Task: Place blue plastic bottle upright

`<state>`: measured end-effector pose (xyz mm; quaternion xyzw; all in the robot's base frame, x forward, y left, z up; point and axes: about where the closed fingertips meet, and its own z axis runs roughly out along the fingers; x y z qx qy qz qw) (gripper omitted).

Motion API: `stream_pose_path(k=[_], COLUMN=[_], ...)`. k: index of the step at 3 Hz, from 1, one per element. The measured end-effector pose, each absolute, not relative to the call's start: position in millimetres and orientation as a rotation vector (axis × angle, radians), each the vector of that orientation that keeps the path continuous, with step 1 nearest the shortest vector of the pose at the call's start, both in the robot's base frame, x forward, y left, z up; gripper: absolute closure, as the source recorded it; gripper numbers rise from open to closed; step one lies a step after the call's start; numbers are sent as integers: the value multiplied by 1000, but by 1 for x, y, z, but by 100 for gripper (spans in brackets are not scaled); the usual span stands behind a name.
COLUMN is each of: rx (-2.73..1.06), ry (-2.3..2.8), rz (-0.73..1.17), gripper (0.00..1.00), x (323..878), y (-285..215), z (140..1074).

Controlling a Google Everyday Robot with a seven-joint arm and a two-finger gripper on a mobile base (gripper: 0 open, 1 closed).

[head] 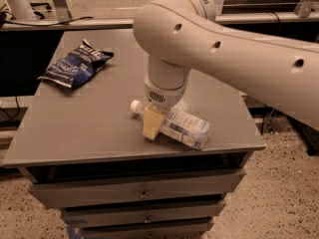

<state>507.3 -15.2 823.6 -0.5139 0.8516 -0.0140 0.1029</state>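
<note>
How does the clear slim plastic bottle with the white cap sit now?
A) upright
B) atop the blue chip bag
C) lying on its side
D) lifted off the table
C: the bottle lies on its side on the grey table, with the gripper down at its neck.

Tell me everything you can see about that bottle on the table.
The bottle is slim, clear plastic with a white cap and a pale blue-and-white label. It lies on its side on the grey table, near the front edge, cap pointing left and away from the camera. The gripper is down at its neck, beside the cap, hiding that part.
</note>
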Motion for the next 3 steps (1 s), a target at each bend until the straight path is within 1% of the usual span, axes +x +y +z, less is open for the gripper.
stream_pose_path(k=[2, 3], rx=[-1432, -1366], ry=[2463, 2366], rz=[-6, 78], gripper=[87, 100], x=[522, 534], y=[-22, -23], z=[863, 900])
